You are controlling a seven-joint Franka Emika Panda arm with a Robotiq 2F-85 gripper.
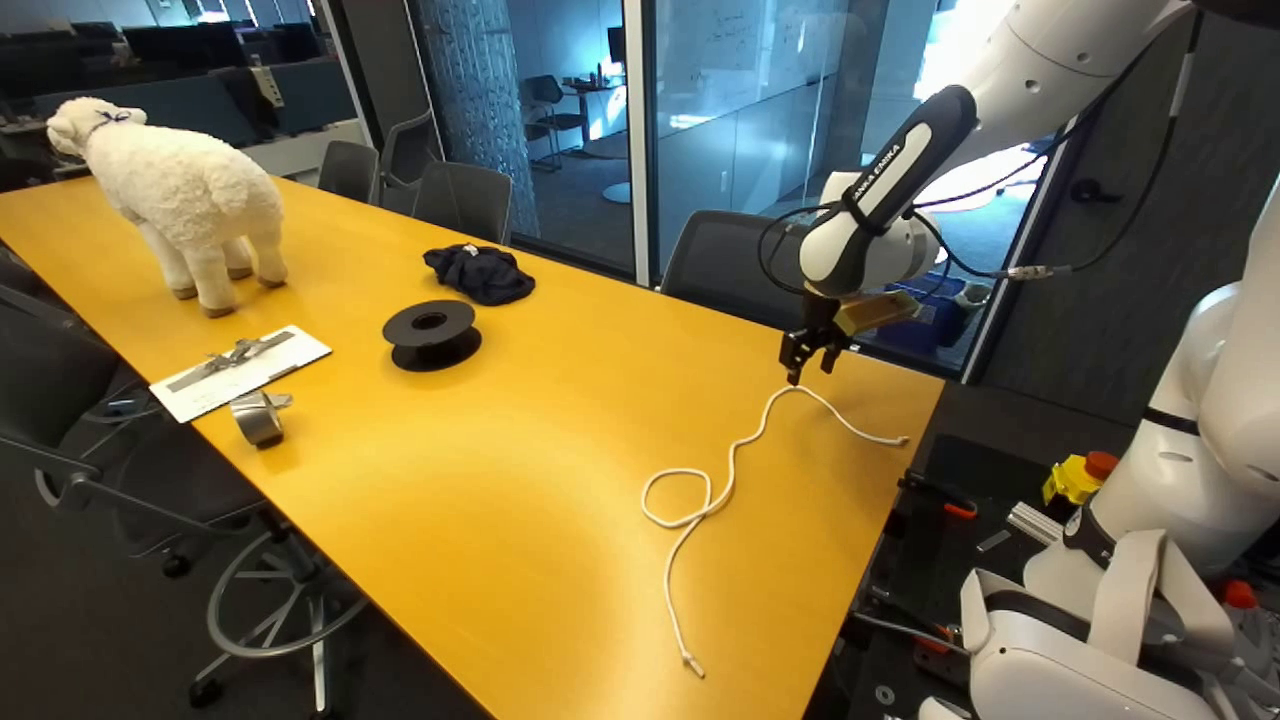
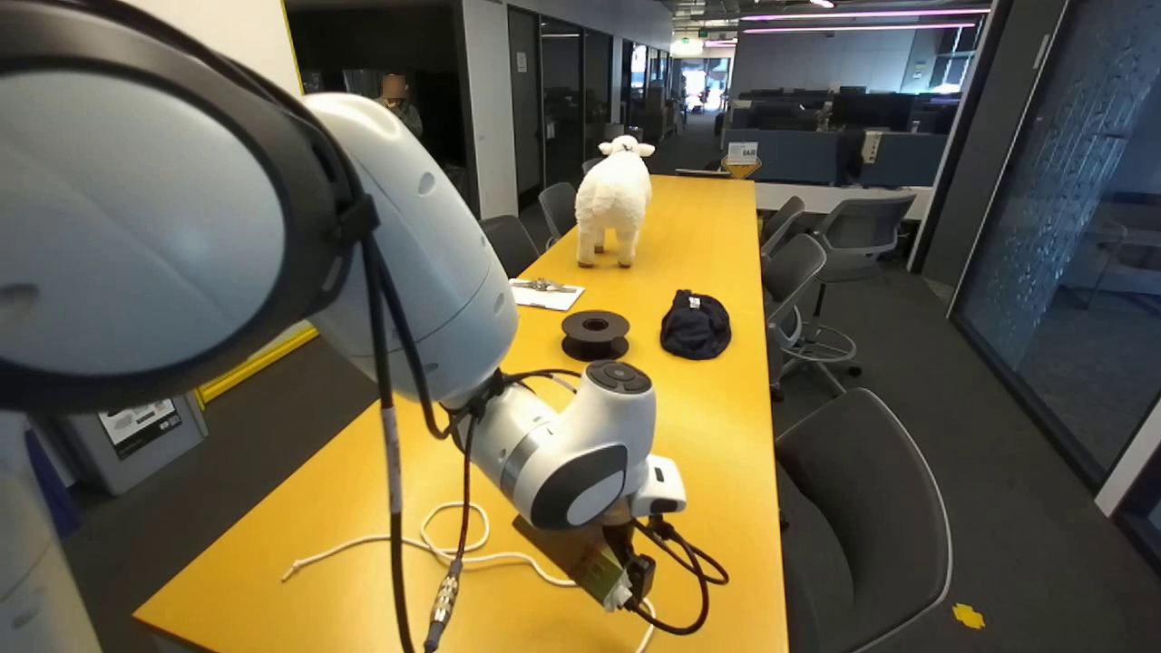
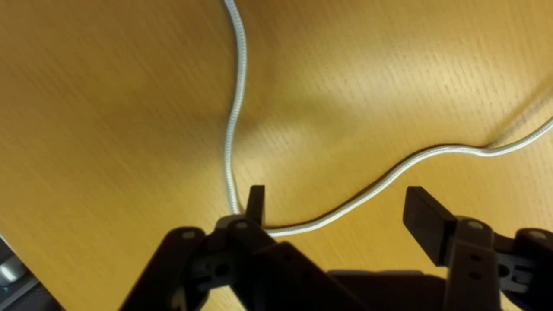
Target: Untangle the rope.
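The thin white rope [image 1: 733,465] lies on the yellow table [image 1: 560,440], wavy, with one loop that crosses itself near the middle. Both its ends have a small knot. It also shows in an exterior view [image 2: 363,540], partly behind the arm and its cables. My gripper [image 1: 811,372] is low over the rope's bend near the table's end. In the wrist view the gripper [image 3: 339,211] is open, its black fingers wide apart. The rope [image 3: 371,192] runs between and beneath the fingers, and the left finger hides its bend. Nothing is held.
A black spool [image 1: 432,335] and a dark cap [image 1: 480,273] stand farther along the table. Beyond are a silver tape roll [image 1: 258,418], a white board [image 1: 240,370] and a plush sheep [image 1: 190,190]. A chair [image 2: 871,517] stands beside the table near the arm.
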